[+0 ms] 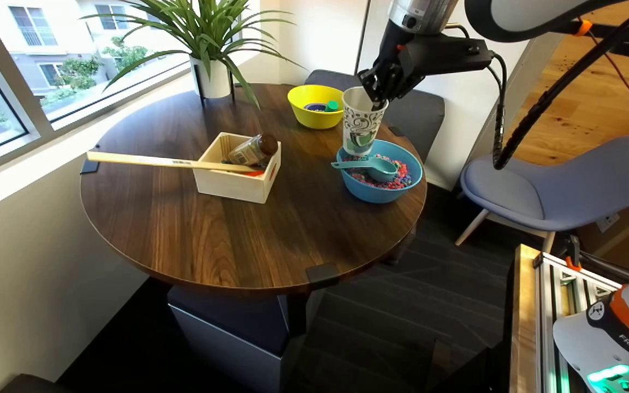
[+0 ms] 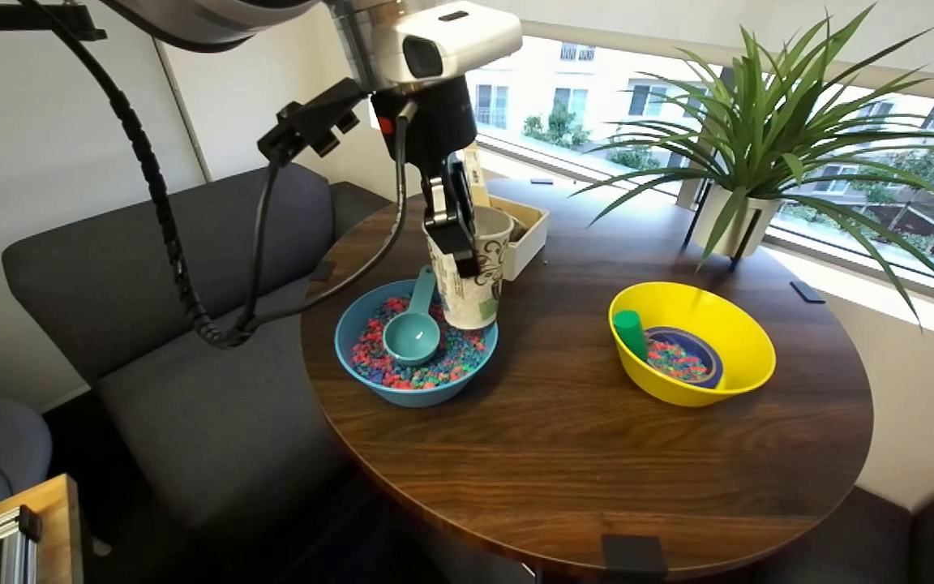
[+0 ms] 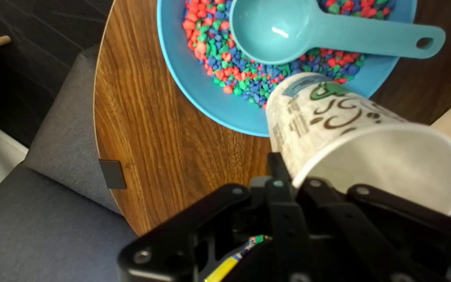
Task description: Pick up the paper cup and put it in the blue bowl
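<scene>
The white paper cup with a brown swirl and green pattern shows in both exterior views (image 1: 360,131) (image 2: 473,305) and in the wrist view (image 3: 323,111). My gripper (image 1: 378,102) is shut on the cup's side wall at the rim, one finger inside and one outside; the fingers also show in the other pictures (image 2: 465,258) (image 3: 288,174). The cup hangs nearly upright with its base just inside the edge of the blue bowl (image 1: 374,195) (image 2: 414,397) (image 3: 210,107). I cannot tell whether the base touches anything. The bowl holds coloured pebbles and a teal scoop (image 1: 381,170) (image 3: 274,31).
The scoop's handle sticks out past the bowl's rim near the cup. A yellow bowl (image 1: 314,119) (image 2: 694,389) stands on the round wooden table (image 1: 221,234). A pale wooden box (image 1: 232,185) holds a bottle (image 1: 249,150) and a long stick (image 1: 145,159). A potted plant (image 1: 213,79) stands by the window.
</scene>
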You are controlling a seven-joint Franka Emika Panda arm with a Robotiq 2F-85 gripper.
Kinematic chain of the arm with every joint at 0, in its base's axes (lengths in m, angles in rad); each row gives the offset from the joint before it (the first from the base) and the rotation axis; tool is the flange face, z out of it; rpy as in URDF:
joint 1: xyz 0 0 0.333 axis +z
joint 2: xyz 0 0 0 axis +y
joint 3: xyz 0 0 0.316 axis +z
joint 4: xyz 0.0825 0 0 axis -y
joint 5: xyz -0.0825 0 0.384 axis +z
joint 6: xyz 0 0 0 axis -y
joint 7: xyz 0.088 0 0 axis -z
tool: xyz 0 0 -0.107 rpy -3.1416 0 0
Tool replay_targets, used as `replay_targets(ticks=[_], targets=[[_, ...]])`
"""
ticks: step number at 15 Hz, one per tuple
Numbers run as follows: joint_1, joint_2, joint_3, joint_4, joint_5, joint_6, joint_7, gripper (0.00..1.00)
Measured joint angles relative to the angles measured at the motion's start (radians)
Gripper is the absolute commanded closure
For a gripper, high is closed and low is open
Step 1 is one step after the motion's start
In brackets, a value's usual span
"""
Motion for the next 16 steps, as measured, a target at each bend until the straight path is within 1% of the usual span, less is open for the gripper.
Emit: replay_targets(ticks=[8,9,10,16], targets=[[0.014,0.014,0.017,0.001,0.027,-0.117,-0.056,0.99],[0.015,0.019,0.017,0.001,0.029,-0.122,-0.058,0.72],[0.014,0.027,0.017,0.001,0.031,-0.123,-0.058,0.71],[0.012,0.055,0.009,0.031,0.03,-0.117,-0.056,0.27]])
